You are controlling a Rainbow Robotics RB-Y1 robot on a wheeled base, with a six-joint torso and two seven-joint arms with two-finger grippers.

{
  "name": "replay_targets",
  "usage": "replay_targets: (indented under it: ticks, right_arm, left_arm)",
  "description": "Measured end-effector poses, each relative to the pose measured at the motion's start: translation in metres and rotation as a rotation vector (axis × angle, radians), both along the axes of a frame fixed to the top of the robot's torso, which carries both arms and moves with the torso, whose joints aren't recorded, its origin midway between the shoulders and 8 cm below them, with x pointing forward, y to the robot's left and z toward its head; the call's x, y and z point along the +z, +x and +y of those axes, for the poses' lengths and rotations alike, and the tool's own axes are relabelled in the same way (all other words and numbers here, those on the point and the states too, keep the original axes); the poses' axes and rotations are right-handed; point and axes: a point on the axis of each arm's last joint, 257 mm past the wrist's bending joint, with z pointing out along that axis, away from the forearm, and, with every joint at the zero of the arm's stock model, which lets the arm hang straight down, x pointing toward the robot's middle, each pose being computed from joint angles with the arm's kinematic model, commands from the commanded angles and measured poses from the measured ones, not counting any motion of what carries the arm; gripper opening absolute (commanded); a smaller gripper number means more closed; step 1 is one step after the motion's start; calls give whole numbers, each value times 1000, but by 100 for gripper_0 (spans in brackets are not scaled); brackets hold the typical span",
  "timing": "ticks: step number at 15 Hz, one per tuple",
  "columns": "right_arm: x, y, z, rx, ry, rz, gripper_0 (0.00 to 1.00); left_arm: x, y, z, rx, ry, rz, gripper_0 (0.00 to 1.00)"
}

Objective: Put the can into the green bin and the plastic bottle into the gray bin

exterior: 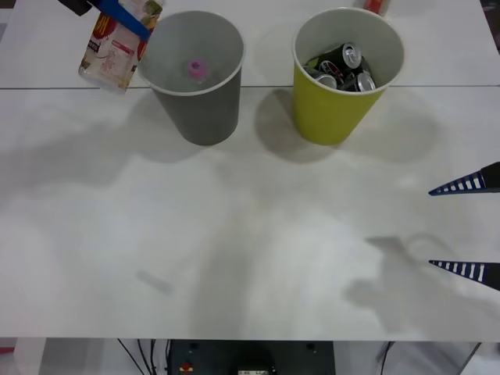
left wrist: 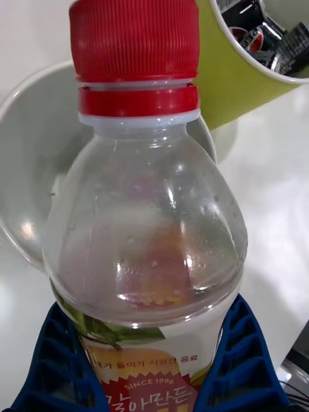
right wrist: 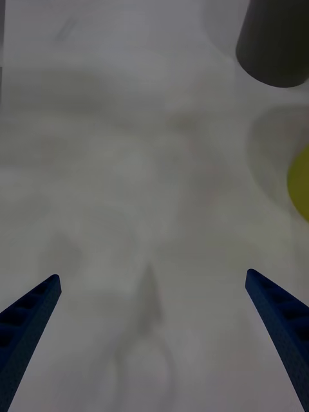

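So your left gripper is pinching the plastic bottle at its label, just beside the gray bin. Looks nearly empty, probably light and squashy. Right gripper sits spread.

Bright overhead light, soft shadows on table, rt wrist view blurry.

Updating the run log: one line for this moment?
left gripper: holds plastic bottle beside gray bin | right gripper: open, idle | green bin: cans

Red-capped plastic bottle held tilted beside gray bin — green bin holding cans
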Motion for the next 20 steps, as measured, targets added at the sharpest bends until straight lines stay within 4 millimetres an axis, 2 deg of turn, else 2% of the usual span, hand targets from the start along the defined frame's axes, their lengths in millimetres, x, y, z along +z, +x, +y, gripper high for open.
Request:
replay_targets:
  ticks: [5, 11, 13, 14, 15, 20]
  right_arm:
    - [0, 0, 0, 0, 0, 0, 100]
    - [0, 0, 0, 0, 0, 0, 100]
    - [0, 0, 0, 0, 0, 0, 100]
    - [0, 0, 0, 0, 0, 0, 100]
    - [0, 0, 0, 0, 0, 0, 100]
    - [0, 0, 0, 0, 0, 0, 100]
  left_arm:
    - [13, 34, -33, 27, 21, -81, 1]
    - [15, 53, -63, 51, 34, -141, 2]
    - [13, 54, -67, 50, 34, -138, 21]
    - [12, 54, -68, 50, 33, -138, 45]
    - [12, 55, -70, 50, 30, -142, 100]
    - [12, 54, -72, 29, 36, -149, 100]
